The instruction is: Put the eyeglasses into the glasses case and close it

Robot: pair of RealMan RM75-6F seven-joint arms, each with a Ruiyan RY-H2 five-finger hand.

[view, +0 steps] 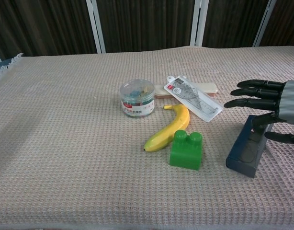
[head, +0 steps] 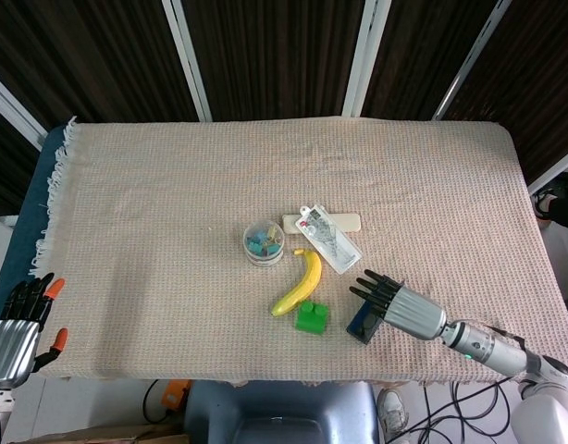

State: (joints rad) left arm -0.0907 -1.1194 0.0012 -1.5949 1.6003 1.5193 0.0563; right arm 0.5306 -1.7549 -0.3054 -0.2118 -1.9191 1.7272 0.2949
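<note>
The dark blue glasses case (head: 361,325) (view: 246,149) lies near the table's front right, its lid raised partway, still open. The eyeglasses show in the chest view; they are inside the case. My right hand (head: 395,305) (view: 265,102) hovers over the case's right side with fingers spread and pointing left, and its thumb reaches down onto the lid. My left hand (head: 19,321) hangs off the table's front left corner, fingers apart and holding nothing.
A green toy block (head: 311,317) (view: 186,150) stands just left of the case, with a banana (head: 301,282) beside it. Behind them are a clear jar of clips (head: 264,242), a packaged ruler set (head: 329,239) and a beige bar (head: 347,221). A woven cloth (head: 154,203) covers the table.
</note>
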